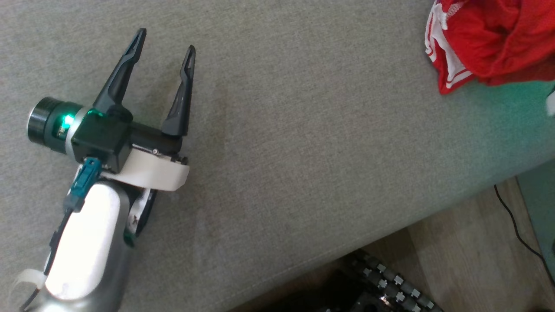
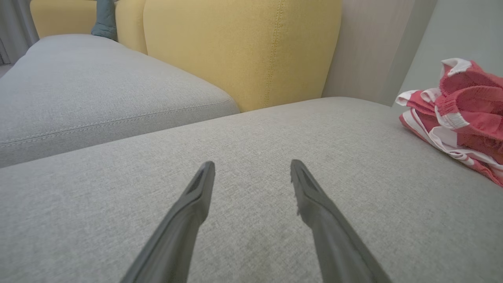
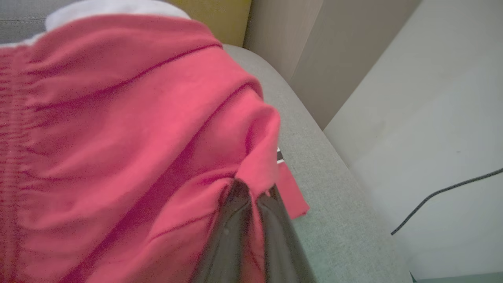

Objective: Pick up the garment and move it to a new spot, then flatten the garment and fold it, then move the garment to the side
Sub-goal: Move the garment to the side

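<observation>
grey sofa seat [image 1: 303,130], yellow back cushions [image 2: 243,51], wooden floor [image 1: 468,234]

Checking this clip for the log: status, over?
Left gripper open, empty, above grey cushion. Right gripper shut on red garment, bunched. Nothing in the way.

I count one red fabric garment with white stripes [image 1: 490,39], bunched at the upper right of the head view. Two of my grippers are in sight, each with two dark fingers: my left gripper [image 1: 167,41] at the left of the head view and my right gripper [image 3: 251,188] at the bottom of its wrist view. The left wrist view gives two grey fabric seat cushions [image 2: 98,90] and at least two yellow upholstered back cushions [image 2: 243,51] along its top. One thin black cable [image 1: 514,223] lies at the head view's lower right.
</observation>
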You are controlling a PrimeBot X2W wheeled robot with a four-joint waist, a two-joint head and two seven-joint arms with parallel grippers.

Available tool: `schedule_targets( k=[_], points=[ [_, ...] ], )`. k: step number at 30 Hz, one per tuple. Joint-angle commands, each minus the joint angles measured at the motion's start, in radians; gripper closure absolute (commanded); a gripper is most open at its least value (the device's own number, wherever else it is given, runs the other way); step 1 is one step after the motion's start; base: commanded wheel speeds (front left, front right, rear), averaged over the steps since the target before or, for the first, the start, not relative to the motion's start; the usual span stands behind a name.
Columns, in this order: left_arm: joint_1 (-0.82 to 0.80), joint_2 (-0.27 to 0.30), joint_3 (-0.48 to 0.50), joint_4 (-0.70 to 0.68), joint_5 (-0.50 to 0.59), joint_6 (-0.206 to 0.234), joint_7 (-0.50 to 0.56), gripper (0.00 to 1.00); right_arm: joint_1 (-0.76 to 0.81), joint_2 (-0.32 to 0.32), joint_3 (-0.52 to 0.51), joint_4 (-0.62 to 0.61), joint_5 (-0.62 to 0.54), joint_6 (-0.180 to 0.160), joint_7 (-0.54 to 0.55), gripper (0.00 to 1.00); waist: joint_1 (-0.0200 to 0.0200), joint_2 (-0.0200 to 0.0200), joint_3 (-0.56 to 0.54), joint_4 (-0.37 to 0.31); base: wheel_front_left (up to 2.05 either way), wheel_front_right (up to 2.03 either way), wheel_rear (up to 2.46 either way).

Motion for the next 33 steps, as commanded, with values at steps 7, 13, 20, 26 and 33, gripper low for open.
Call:
schedule_targets(
  k=[7,13,20,26,33],
  points=[
    [-0.032,0.027,0.010,-0.038,0.008,-0.010,0.009,0.00,0.030,0.019,-0.018,0.015,-0.098,-0.002,-0.138,0.00,-0.0001,0.0000,-0.001,0.000,0.00,0.00,0.00],
    [-0.016,0.016,0.005,-0.011,-0.007,-0.002,-0.013,0.00,0.077,0.052,-0.083,0.027,-0.167,-0.002,-0.218,0.00,-0.0001,0.0000,-0.052,0.023,0.00,0.00,0.00],
    [0.046,-0.006,0.012,0.030,-0.037,0.027,-0.044,0.00,0.191,0.116,-0.068,-0.095,-0.176,-0.002,-0.254,0.00,-0.0001,0.0000,-0.152,0.067,0.00,0.00,0.00],
    [0.114,-0.021,0.036,0.057,-0.072,0.060,-0.062,0.00,0.315,0.199,0.022,-0.276,-0.168,-0.002,-0.230,0.00,-0.0001,0.0000,-0.245,0.112,0.00,0.00,0.00],
    [0.178,-0.030,0.063,0.066,-0.102,0.090,-0.071,0.00,0.399,0.248,0.107,-0.399,-0.140,-0.002,-0.195,0.00,-0.0001,0.0000,-0.311,0.169,0.00,0.00,0.00]
  ],
)
